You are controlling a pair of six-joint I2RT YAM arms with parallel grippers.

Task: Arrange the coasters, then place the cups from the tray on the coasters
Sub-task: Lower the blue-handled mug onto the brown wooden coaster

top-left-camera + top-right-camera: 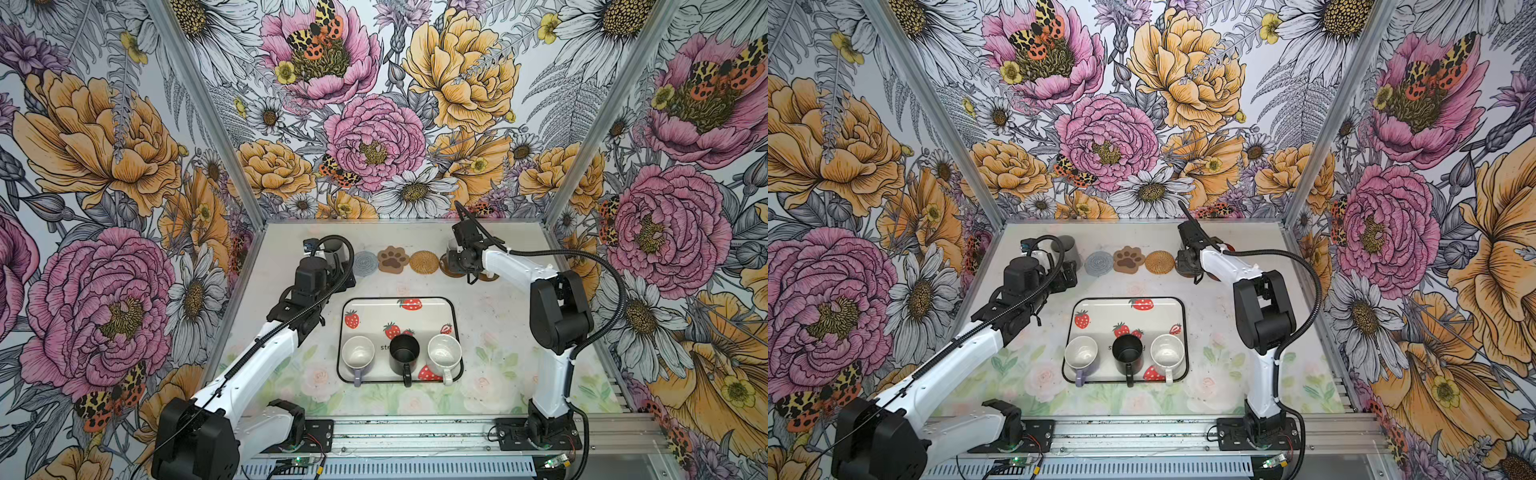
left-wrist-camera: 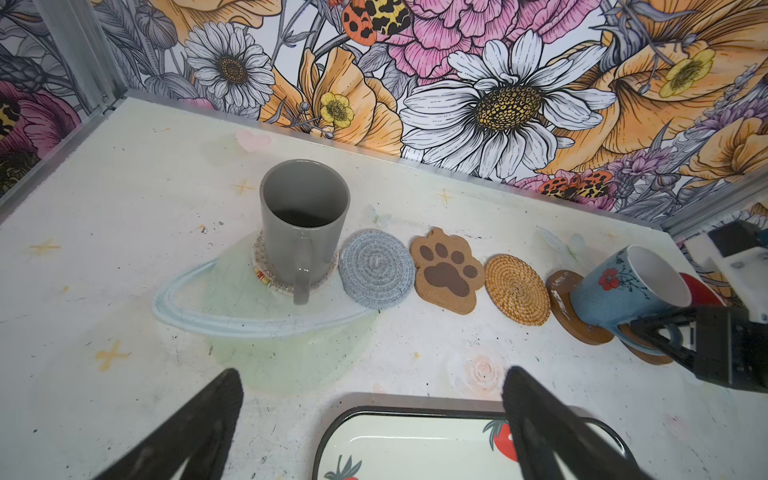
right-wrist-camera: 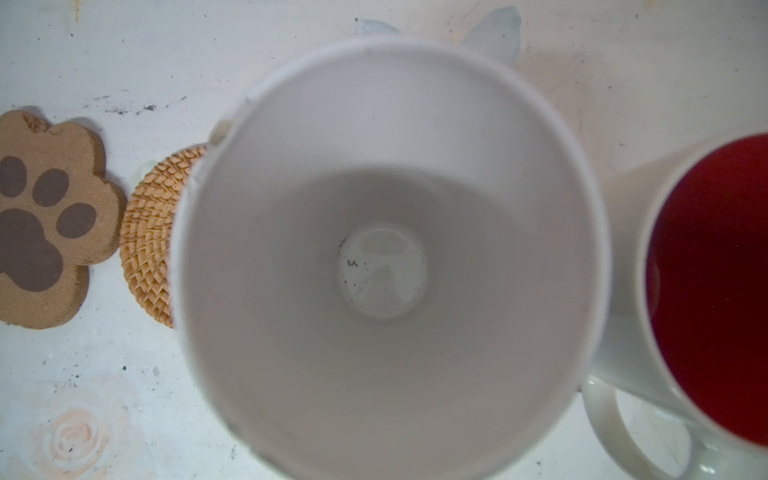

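Over brown coaster (image 2: 562,297), tilted blue cup (image 2: 619,291), apparently in right hand (image 2: 656,336); left hand (image 2: 372,380) wide

Six cups (image 1: 358,353), six coasters (image 1: 392,258), one tray (image 1: 382,316).

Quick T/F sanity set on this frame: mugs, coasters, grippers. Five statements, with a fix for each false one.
1. Three mugs stand on the tray. True: the lavender mug, the black mug and the white speckled mug.
2. The grey mug stands on the paw coaster. False: it stands on a pale woven coaster at the end of the row, and the paw coaster is bare.
3. The left gripper is open and empty. True.
4. The right gripper holds the black mug. False: it holds the light blue mug by the handle.
5. A mug sits on the rattan coaster. False: it is bare.
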